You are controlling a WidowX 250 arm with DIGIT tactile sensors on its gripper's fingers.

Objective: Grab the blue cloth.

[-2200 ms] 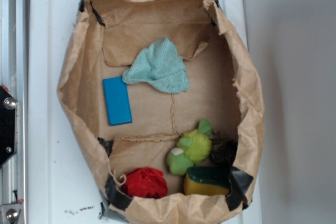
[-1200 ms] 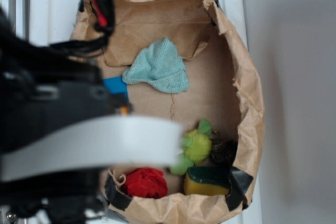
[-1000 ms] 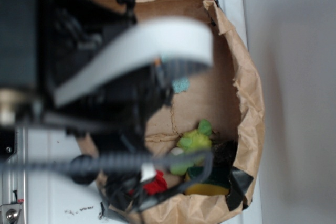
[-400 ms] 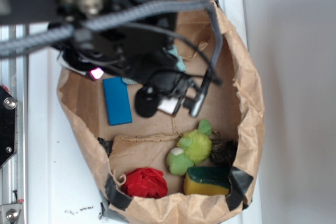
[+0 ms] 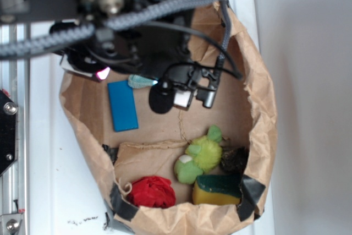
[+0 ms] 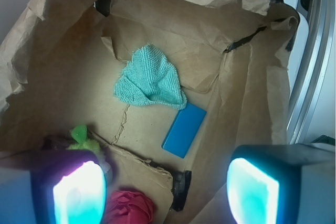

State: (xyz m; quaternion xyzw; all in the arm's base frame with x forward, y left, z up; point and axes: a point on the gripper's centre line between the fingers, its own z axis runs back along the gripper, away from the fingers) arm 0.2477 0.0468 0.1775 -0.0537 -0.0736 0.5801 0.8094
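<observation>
Perhaps lab: paper-lined bin (image 5: 264, 114), rail (image 5: 12, 70)

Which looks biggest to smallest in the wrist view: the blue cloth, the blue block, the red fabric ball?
1. Blue cloth, clearly the largest.
2. Blue block.
3. Red fabric ball, though it is cut off by the frame edge and sits nearer the camera, so its place against the block is unsure.

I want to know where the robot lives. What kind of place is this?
Probably a robot practice bench, not a home: a brown paper bin on a white tabletop holds a blue cloth, a blue block and a plush toy.
</observation>
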